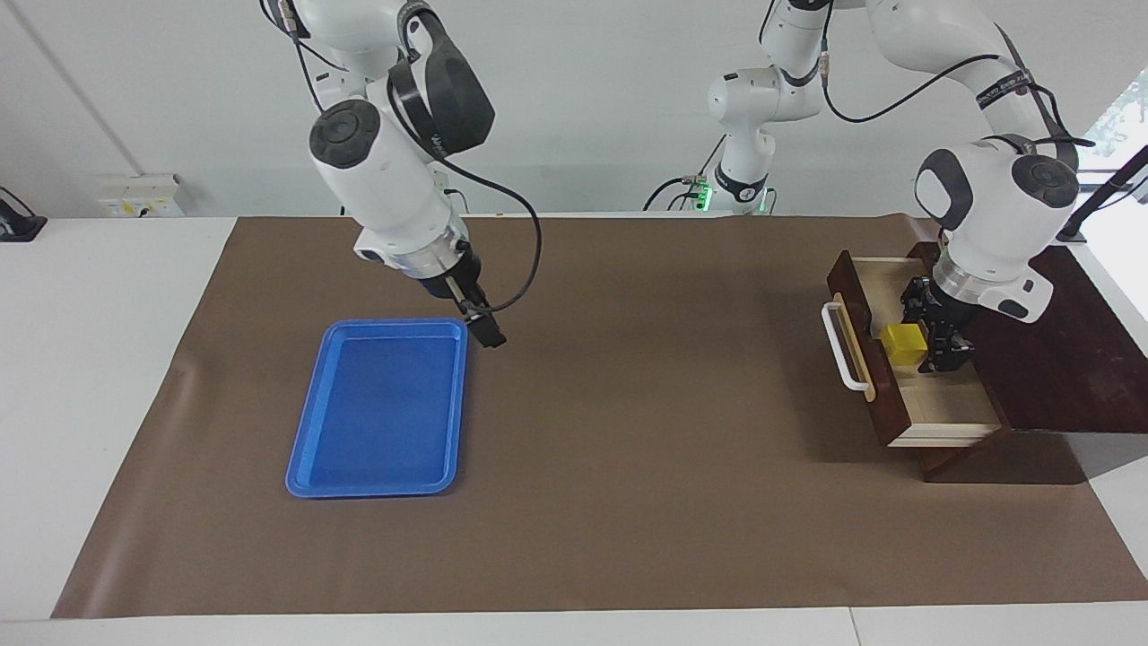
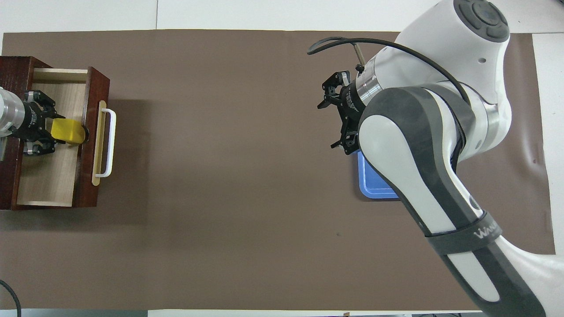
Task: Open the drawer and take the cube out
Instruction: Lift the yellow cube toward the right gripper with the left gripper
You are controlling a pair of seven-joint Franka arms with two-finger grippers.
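The drawer point(image 1: 859, 309) of the dark wooden box point(image 1: 1076, 359) stands pulled out, its white bar handle point(image 1: 841, 348) facing the middle of the table. The yellow cube point(image 1: 902, 343) lies inside on the pale floor, against the drawer's front panel. My left gripper point(image 1: 929, 337) reaches down into the drawer point(image 2: 94, 83) and is shut on the cube point(image 2: 68, 132), one finger on each side. My right gripper point(image 1: 487, 334) hangs open and holds nothing; it is over the mat, beside the blue tray's edge that faces the drawer.
A flat blue tray point(image 1: 377, 413) lies on the brown mat point(image 1: 628, 404) toward the right arm's end. In the overhead view the right arm covers most of the tray point(image 2: 372, 185).
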